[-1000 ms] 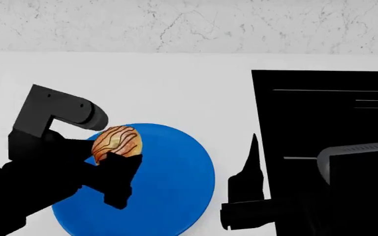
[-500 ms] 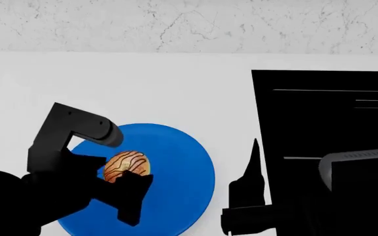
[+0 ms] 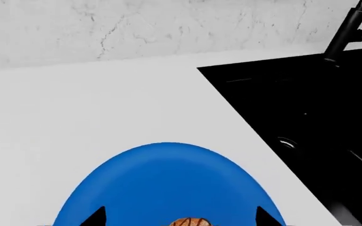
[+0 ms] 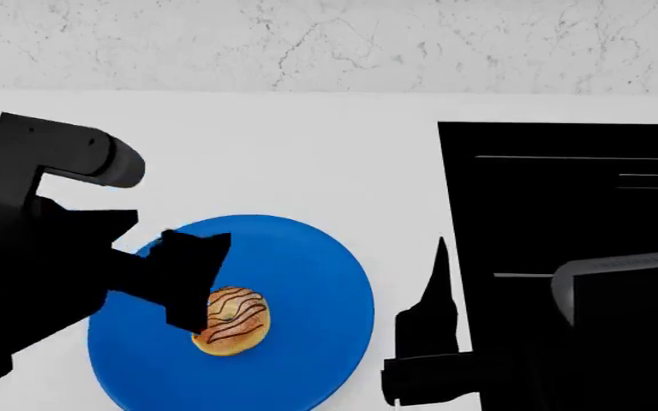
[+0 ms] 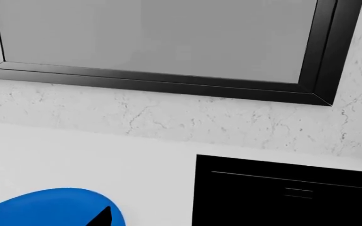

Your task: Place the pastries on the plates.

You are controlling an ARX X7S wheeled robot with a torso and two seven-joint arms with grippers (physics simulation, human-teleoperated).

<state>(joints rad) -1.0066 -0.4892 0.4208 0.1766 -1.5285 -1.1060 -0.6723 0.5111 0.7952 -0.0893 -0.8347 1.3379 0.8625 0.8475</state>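
Observation:
A golden bun with dark chocolate stripes [image 4: 233,321] lies on the bright blue plate [image 4: 306,282], at its middle. My left gripper [image 4: 188,276] hangs open just above and left of the bun, not touching it. In the left wrist view the bun [image 3: 190,221] peeks in at the frame's edge between the two spread fingertips [image 3: 96,217], over the blue plate [image 3: 168,179]. My right gripper [image 4: 432,317] stands open and empty beside the plate's right rim. Its wrist view catches the plate's rim [image 5: 49,205] and a dark fingertip [image 5: 104,217].
A black sink [image 4: 569,197] is set into the white counter at the right, close to my right arm. Its black faucet [image 3: 348,28] rises at the back. A marble wall [image 4: 329,43] closes the counter's far side, with a dark-framed window [image 5: 168,42] above.
The left gripper lowered the bun onto the blue plate, let it go, then drew back up and to the left. The right arm has stayed put.

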